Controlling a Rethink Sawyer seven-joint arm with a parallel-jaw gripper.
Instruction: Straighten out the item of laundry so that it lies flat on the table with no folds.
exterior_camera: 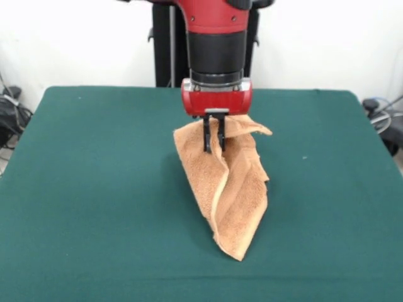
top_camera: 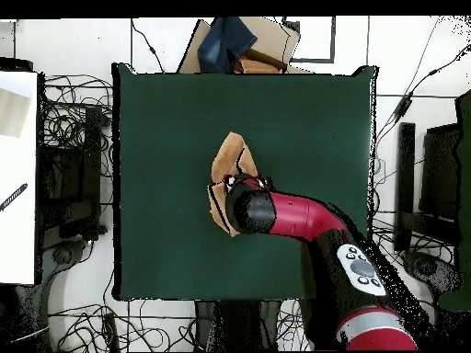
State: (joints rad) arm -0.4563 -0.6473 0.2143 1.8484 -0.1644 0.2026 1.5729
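- In the front view the pincer (exterior_camera: 214, 139) hangs straight down from the red wrist, its two black fingers (exterior_camera: 206, 135) close together and pinched on a raised fold of the towel (exterior_camera: 230, 182).
- The grip sits near the towel's middle, where the cloth is gathered up into a peak under the wrist.
- From that peak the towel drapes down and toward the near side, narrowing to a point that rests on the bench (exterior_camera: 94, 189).
- A long crease runs down the middle of the towel, and a flap of cloth sticks out to the right just beside the wrist.
- The towel is bunched and folded, not flat.
- In the overhead view the arm (top_camera: 304, 216) reaches in from the lower right and covers the pincer; the towel (top_camera: 228, 158) shows as a narrow tan shape poking out from under it, near the middle of the bench (top_camera: 166, 119).
- The green bench spreads wide on all sides of the towel.
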